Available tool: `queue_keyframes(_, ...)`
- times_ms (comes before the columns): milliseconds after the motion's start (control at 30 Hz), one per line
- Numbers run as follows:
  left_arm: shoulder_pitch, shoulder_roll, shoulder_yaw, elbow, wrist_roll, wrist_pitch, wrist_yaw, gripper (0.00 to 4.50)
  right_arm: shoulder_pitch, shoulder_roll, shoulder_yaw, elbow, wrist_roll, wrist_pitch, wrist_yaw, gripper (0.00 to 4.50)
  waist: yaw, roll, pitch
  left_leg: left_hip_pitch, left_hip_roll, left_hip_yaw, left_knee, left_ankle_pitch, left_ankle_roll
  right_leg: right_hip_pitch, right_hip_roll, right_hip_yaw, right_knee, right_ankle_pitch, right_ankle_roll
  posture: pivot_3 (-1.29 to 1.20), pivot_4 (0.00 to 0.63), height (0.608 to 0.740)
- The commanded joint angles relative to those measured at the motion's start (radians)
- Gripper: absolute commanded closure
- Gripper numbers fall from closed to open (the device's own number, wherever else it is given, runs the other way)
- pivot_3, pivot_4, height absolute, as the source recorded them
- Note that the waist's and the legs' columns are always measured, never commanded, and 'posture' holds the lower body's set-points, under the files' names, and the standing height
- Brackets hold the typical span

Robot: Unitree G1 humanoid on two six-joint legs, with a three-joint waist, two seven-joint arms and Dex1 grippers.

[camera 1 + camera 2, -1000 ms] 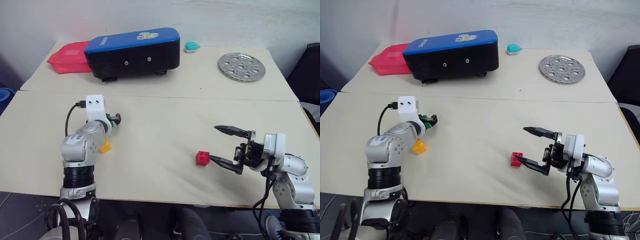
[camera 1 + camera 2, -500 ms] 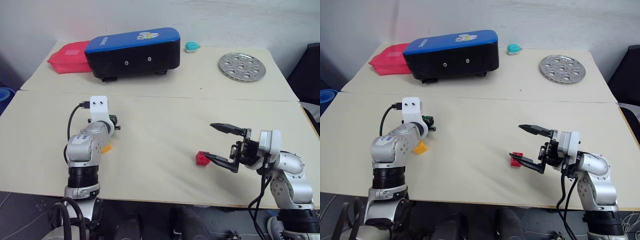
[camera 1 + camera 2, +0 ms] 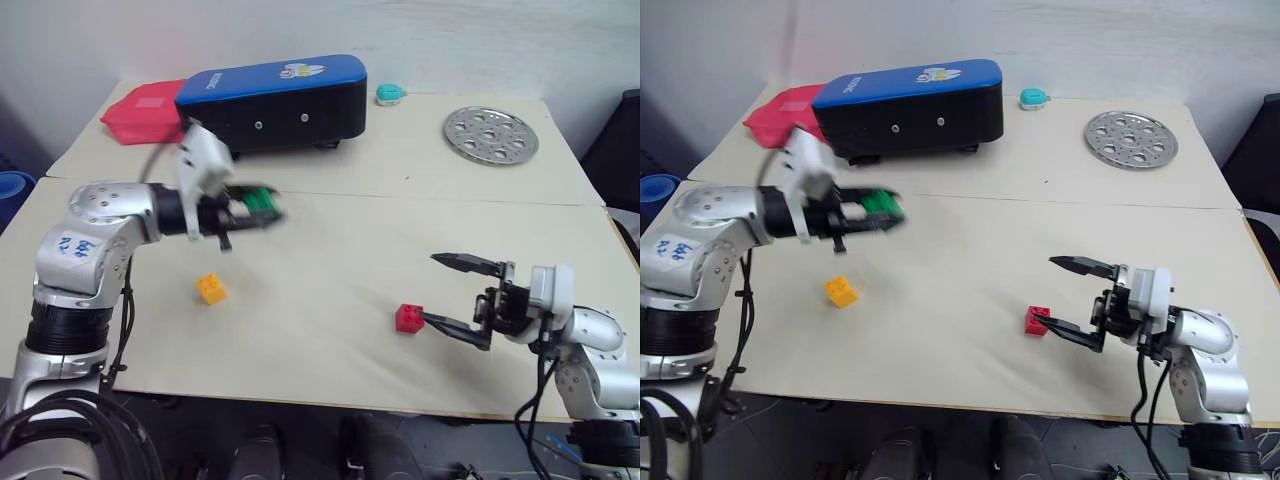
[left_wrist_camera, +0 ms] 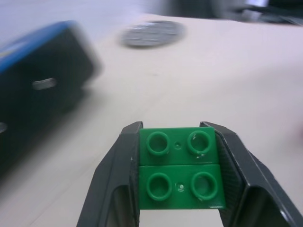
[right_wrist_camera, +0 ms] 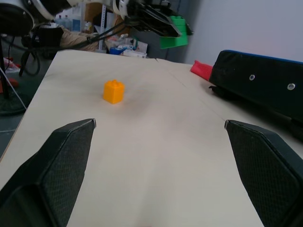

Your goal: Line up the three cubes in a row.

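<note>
While the left gripper [image 3: 262,212] hangs above the table [image 3: 330,260], its two black fingers [image 4: 113,179] are clamped on the green cube [image 4: 180,174], studs facing the wrist camera and both sides of the brick pressed against the finger pads. Seen from the head, that cube sits in the air at about ten o'clock from the table's middle, just in front of the seam between the two tabletops.

Below it and a little toward the robot, the orange-yellow cube [image 3: 211,289] rests alone on the near tabletop, at roughly seven o'clock from the held green one and apart from the arm.

Well off to the right, the red cube [image 3: 408,318] lies near the front edge. The right gripper [image 3: 462,297] points at it from the three o'clock side with its jaws spread wide — the lower finger's tip is just beside the brick, and whether it touches cannot be told; the upper finger stands clear above and behind.

On the far tabletop, a blue-topped black case [image 3: 272,103] sits at eleven o'clock, a red container [image 3: 143,112] touching its left side, a small teal object [image 3: 390,94] at twelve — and a perforated metal disc [image 3: 491,134] at one o'clock.
</note>
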Motion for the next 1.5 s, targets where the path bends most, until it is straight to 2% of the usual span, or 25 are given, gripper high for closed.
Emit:
queue_keyframes(33, -0.031, -0.022, -0.224, -0.026, 0.102, -0.057, -0.131, 2.97, 0.080, -0.035, -0.068, -0.035, 0.018, -0.033, 0.035, 0.00, 0.006, 0.000, 0.000, 0.000, 0.000, 0.000, 0.000, 0.000, 0.000, 0.000, 0.000, 0.000, 0.000, 0.000, 0.000, 0.00, 0.150, 0.740)
queue_keyframes(167, -0.056, -0.169, -0.360, 0.065, 0.240, -0.118, -0.044, 2.97, 0.202, -0.050, -0.129, -0.062, 0.013, -0.066, 0.042, 0.00, 0.016, 0.000, 0.000, 0.000, 0.000, 0.000, 0.002, 0.000, 0.001, 0.000, 0.005, 0.005, 0.000, 0.000, 0.001, 0.00, 0.150, 0.740)
queue_keyframes(267, -0.065, -0.247, -0.392, 0.113, 0.290, -0.096, 0.002, 2.97, 0.271, -0.054, -0.165, -0.085, 0.016, -0.077, 0.035, 0.00, 0.008, 0.000, 0.000, -0.002, 0.001, 0.000, 0.004, -0.002, 0.002, -0.001, 0.009, 0.010, 0.000, 0.001, 0.002, 0.00, 0.150, 0.740)
queue_keyframes(367, -0.078, -0.310, -0.431, 0.173, 0.348, -0.094, 0.042, 2.97, 0.341, -0.055, -0.198, -0.113, 0.018, -0.085, 0.030, 0.00, 0.007, 0.000, 0.000, 0.004, 0.000, -0.003, 0.002, -0.002, 0.001, -0.001, 0.012, 0.018, 0.002, 0.000, 0.002, 0.00, 0.150, 0.740)
queue_keyframes(533, -0.071, -0.346, -0.481, 0.209, 0.412, -0.069, 0.047, 2.97, 0.377, -0.050, -0.210, -0.154, 0.015, -0.075, -0.006, 0.00, 0.001, 0.000, 0.000, 0.008, 0.000, -0.003, 0.001, -0.003, 0.000, -0.001, 0.015, 0.026, 0.004, 0.000, 0.002, 0.00, 0.150, 0.740)
queue_keyframes(1033, -0.071, -0.329, -0.509, 0.170, 0.489, 0.028, 0.039, 2.97, 0.377, -0.042, -0.179, -0.204, 0.009, -0.063, -0.063, 0.00, -0.006, 0.000, 0.000, 0.008, 0.000, -0.003, 0.001, -0.003, 0.000, -0.001, 0.015, 0.026, 0.004, 0.000, 0.002, 0.00, 0.150, 0.740)
queue_keyframes(1100, -0.076, -0.330, -0.498, 0.156, 0.490, 0.047, 0.047, 2.24, 0.363, -0.039, -0.170, -0.181, 0.004, -0.072, -0.057, 0.00, -0.010, 0.000, 0.000, 0.008, 0.000, -0.003, 0.001, -0.003, 0.000, 0.000, 0.015, 0.026, 0.004, 0.000, 0.002, 0.00, 0.150, 0.740)
queue_keyframes(1333, -0.104, -0.323, -0.393, 0.041, 0.419, 0.107, 0.039, 0.18, 0.333, -0.040, -0.152, -0.133, 0.001, -0.087, -0.039, 0.00, -0.012, 0.000, 0.000, 0.007, 0.000, -0.003, 0.002, -0.004, 0.000, -0.001, 0.014, 0.026, 0.004, 0.000, 0.002, 0.00, 0.150, 0.740)
queue_keyframes(1500, -0.112, -0.267, -0.262, -0.059, 0.306, 0.162, -0.005, 0.18, 0.284, -0.049, -0.126, -0.131, -0.003, -0.058, -0.045, 0.00, -0.017, 0.000, 0.000, 0.008, 0.000, -0.003, 0.002, -0.004, 0.000, -0.001, 0.014, 0.027, 0.005, 0.000, 0.002, 0.00, 0.150, 0.740)
